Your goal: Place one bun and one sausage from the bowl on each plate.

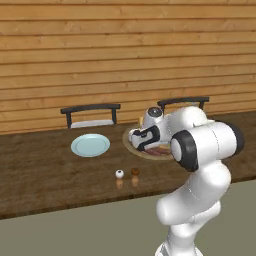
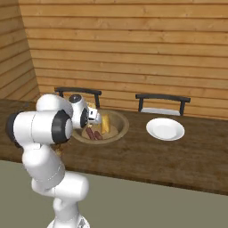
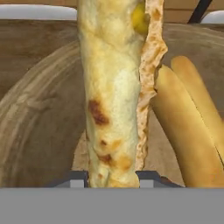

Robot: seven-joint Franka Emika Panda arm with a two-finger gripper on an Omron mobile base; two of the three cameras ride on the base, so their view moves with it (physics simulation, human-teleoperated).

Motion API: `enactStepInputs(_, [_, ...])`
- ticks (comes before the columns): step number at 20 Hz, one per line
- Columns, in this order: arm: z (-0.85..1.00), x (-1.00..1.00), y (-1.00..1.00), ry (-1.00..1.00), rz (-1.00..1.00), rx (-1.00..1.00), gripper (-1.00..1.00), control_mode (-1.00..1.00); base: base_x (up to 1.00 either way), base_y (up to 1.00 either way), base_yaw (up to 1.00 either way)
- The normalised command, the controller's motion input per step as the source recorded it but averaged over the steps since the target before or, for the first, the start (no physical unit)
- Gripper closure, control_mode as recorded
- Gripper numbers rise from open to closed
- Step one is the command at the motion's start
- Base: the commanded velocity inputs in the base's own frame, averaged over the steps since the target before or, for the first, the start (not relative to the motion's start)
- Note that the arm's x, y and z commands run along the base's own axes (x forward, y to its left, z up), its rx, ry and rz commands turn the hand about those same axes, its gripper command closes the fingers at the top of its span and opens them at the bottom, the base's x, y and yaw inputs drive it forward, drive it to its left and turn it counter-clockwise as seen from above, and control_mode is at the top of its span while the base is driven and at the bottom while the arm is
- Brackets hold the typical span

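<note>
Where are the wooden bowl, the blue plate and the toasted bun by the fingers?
bowl [image 2: 119, 130], right base view, on its right rim.
plate [image 1: 90, 145], left base view, on its flat middle.
bun [image 3: 111, 100], hand view, on its browned crust, mid-length.

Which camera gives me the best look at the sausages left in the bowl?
The right base view: two reddish sausages lie unobstructed in the bowl. In the left base view the arm mostly hides them. I cannot make them out in the hand view.

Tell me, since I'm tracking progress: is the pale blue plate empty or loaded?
Empty. The pale blue plate shows a bare surface, while the sausages and bun lie in the wooden bowl.
</note>
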Motion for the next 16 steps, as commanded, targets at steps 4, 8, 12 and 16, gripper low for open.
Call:
enactStepInputs(4, [1.0,-0.73,0.4,-0.01,-0.08,0.15,1.0,-1.0,0.0,0.0,0.0])
enactStepInputs(8, [1.0,-0.51,0.23,0.16,0.01,0.17,1.0,-1.0,0.0,0.0,0.0])
enactStepInputs(12, [1.0,-0.24,0.65,0.37,0.16,0.03,1.0,-1.0,0.0,0.0,0.0])
enactStepInputs(16, [0.88,0.02,1.0,0.48,0.22,-0.19,1.0,-1.0,0.0,0.0,0.0])
